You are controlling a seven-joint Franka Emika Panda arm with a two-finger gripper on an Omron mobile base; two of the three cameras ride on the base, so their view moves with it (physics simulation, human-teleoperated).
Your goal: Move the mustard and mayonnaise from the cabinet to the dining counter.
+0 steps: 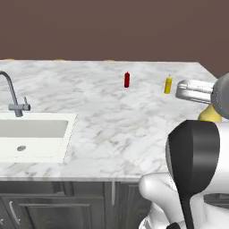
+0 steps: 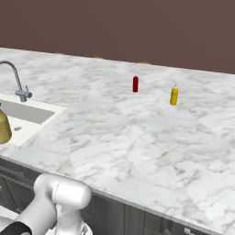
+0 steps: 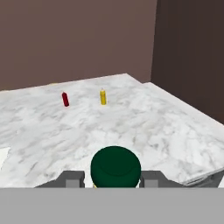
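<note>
In the hand view the gripper (image 3: 114, 180) is closed on the mustard (image 3: 115, 168), whose dark green round cap sits between the two grey fingers (image 3: 70, 179), right at the camera. The left base view shows a yellow-tan patch of the same bottle (image 1: 209, 115) just under the steel wrist at the right edge; the right base view catches a rounded tan body (image 2: 3, 128) at its left edge, in front of the sink, which looks like the same bottle, though the cap is not seen there.

Under and beyond the gripper spreads the dining counter (image 3: 131, 127), white marble veined with grey. Farther ahead of the gripper, and a little to its left, two small bottles stand upright and apart from each other: an all-yellow squeeze bottle (image 3: 103, 97) nearer its centre line and a red bottle (image 3: 65, 99) farther left.

The base views add what the hand view lacks: the inset white sink (image 1: 33, 134), with nothing in its basin but a drain, and the curved steel tap (image 1: 13, 96) behind it, well off to the gripper's left. The left base view also shows dark base cupboards (image 1: 53, 205) below the counter edge.
</note>
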